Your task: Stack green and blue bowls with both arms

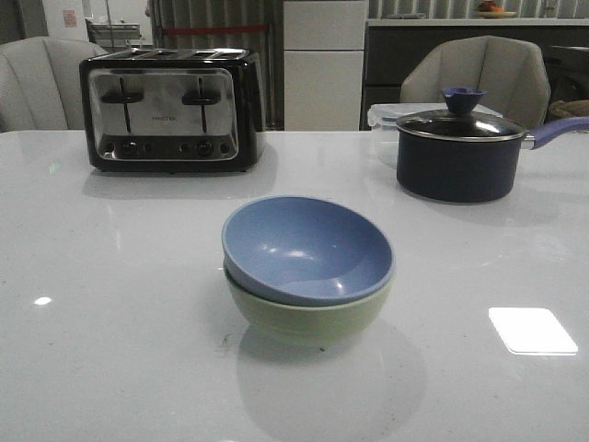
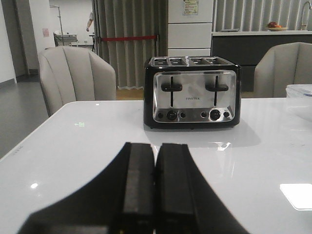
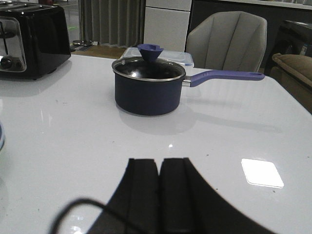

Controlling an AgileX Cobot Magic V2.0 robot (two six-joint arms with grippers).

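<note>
Both black grippers, left gripper (image 2: 155,195) and right gripper (image 3: 160,200), have flat matte fingers pressed together holding nothing, above the glossy white counter (image 1: 110,276), where the round matte blue bowl (image 1: 308,247) sits tilted inside the pale green bowl (image 1: 308,318), before the shiny chrome toaster (image 1: 170,110).

Your left gripper (image 2: 155,187) has its two black fingers (image 2: 138,185) pressed together, holding nothing, well above the white table (image 2: 73,151). Ahead of it you see the black and chrome four-slot toaster (image 2: 192,91), standing well apart from the gripper. A beige chair (image 2: 75,78) sits behind the table's far edge.
</note>
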